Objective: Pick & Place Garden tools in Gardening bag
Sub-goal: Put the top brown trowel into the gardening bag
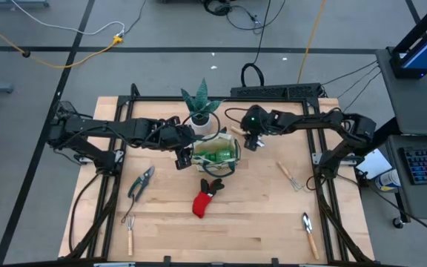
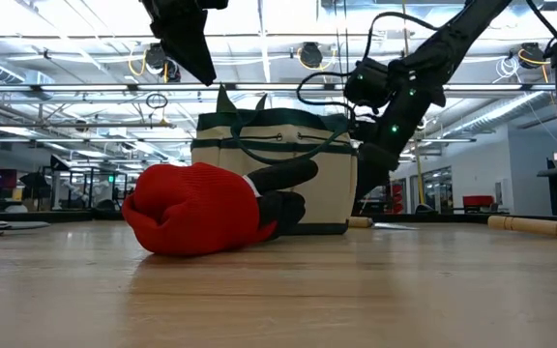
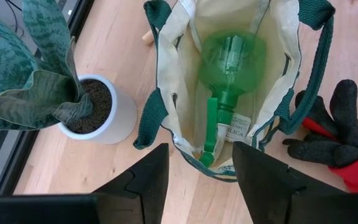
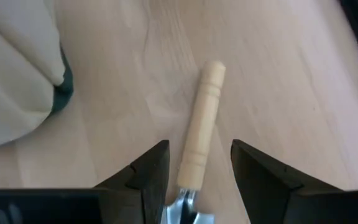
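Observation:
The beige gardening bag [image 1: 237, 150] with green trim stands open at mid-table. A green spray bottle [image 3: 232, 62] lies inside it. My left gripper [image 3: 201, 149] is open and empty, well above the bag's left end [image 2: 193, 58]. My right gripper [image 4: 199, 146] is open and low at the bag's far right side [image 1: 252, 142]. Its fingers stand on either side of a wooden-handled tool [image 4: 201, 118] lying flat on the table, without touching it. The red-and-black glove [image 1: 208, 196] lies just in front of the bag.
The spiky plant in its white pot [image 1: 202, 119] stands right behind the bag. Grey shears [image 1: 141, 182] and a small fork [image 1: 130, 230] lie at the near left. A small hand rake lies to the right of the bag and a trowel at the near right.

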